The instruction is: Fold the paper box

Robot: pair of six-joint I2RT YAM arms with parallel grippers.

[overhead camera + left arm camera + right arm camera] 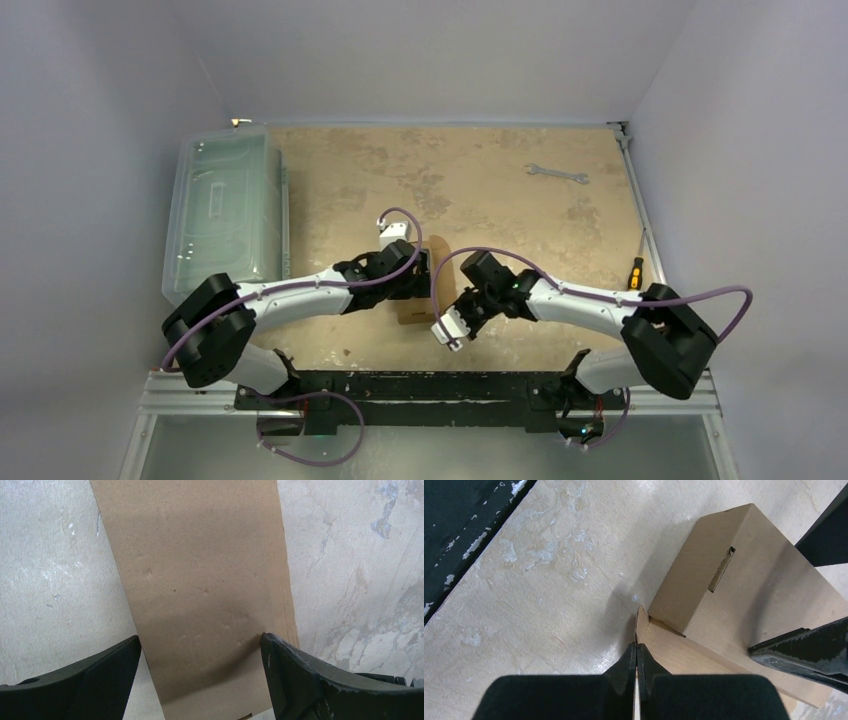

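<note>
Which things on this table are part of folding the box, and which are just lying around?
Part of the job: paper box; left gripper, open astride it; right gripper, shut on it.
Lying around: clear plastic bin; wrench; screwdriver.

The paper box [438,270] lies on the table [500,210], near its centre. A plastic bin [220,215] stands to the box's left. A wrench [556,174] lies well behind and right of the box, and a screwdriver [634,272] well to its right at the table edge.
</note>
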